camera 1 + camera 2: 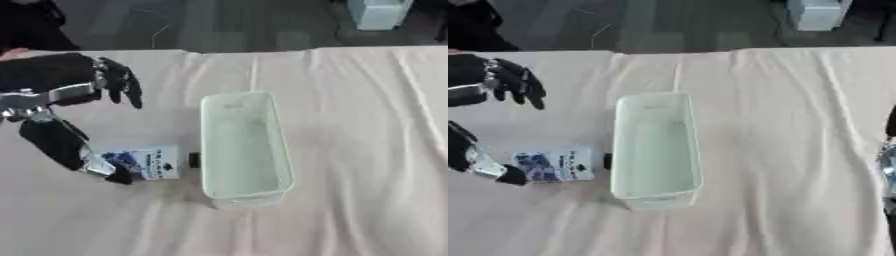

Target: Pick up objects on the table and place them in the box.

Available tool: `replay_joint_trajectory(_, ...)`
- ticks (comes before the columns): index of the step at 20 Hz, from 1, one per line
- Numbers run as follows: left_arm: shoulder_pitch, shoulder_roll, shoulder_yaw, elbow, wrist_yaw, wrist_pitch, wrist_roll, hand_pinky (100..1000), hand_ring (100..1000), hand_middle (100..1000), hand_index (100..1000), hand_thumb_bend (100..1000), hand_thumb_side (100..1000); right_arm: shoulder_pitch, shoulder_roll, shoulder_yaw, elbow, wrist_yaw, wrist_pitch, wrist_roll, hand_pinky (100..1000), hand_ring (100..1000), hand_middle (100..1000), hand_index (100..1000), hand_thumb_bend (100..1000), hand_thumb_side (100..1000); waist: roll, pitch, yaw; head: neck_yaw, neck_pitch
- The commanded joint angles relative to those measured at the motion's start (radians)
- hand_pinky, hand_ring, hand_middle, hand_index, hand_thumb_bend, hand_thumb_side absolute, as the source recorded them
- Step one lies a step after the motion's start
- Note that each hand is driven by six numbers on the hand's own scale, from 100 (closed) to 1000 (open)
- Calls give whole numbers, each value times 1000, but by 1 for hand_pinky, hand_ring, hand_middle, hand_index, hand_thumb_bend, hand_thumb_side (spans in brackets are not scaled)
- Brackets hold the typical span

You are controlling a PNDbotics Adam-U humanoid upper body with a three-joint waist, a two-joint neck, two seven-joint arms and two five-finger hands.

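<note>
Left hand [66, 100] enters from nine o'clock, spread wide: fingers [122, 85] hang above, thumb tip hovers over the white-and-blue packet [140, 162], nothing grasped. Packet lies flat at the box's [249, 195] nine o'clock, just beside it. Right hand [888, 160] barely visible at three o'clock; finger state undeterminable.

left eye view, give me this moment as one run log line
left robot hand: open, thumb above white-and-blue packet | packet: lying on cloth, left of box | box: empty | right robot hand: out of view, idle

Stereo head pair, downward; shared box [245, 150]
</note>
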Motion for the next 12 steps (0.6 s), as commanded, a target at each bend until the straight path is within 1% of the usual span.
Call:
replay_joint_trajectory(1, -9, 13, -3, -11, -2, -13, 11, 519, 631, 739, 728, 768, 599, -14, -25, -3, -13, -4, -90, 95, 158, 318, 411, 534, 100, 1000, 2, -9, -1, 4, 0)
replay_joint_trajectory(6, 9, -1, -8, -11, -26, -17, 44, 521, 628, 740, 717, 824, 616, -14, -26, -3, -13, -6, -90, 96, 158, 318, 411, 534, 100, 1000, 1, -9, 0, 1, 0)
replay_joint_trajectory(8, 19, -4, -11, -11, -35, -3, 50, 530, 633, 743, 743, 840, 608, -14, -25, -3, -13, -5, -90, 97, 158, 318, 411, 534, 100, 1000, 1, -8, 0, 0, 0)
replay_joint_trajectory(10, 26, -6, -11, -11, -32, 23, 42, 529, 632, 743, 746, 841, 608, -14, -25, -3, -13, -6, -90, 98, 157, 318, 411, 534, 100, 1000, 0, -8, 0, 0, 0)
replay_joint_trajectory(11, 28, -7, -10, -11, -27, 39, 34, 519, 629, 742, 781, 851, 605, -13, -25, -3, -13, -5, -90, 98, 157, 318, 411, 534, 100, 1000, 0, -8, 1, 0, 0)
replay_joint_trajectory(12, 30, -7, -9, -11, -20, 59, 24, 519, 629, 741, 781, 845, 601, -13, -25, -3, -13, -5, -90, 99, 157, 318, 411, 534, 100, 1000, 0, -8, 1, 0, 0)
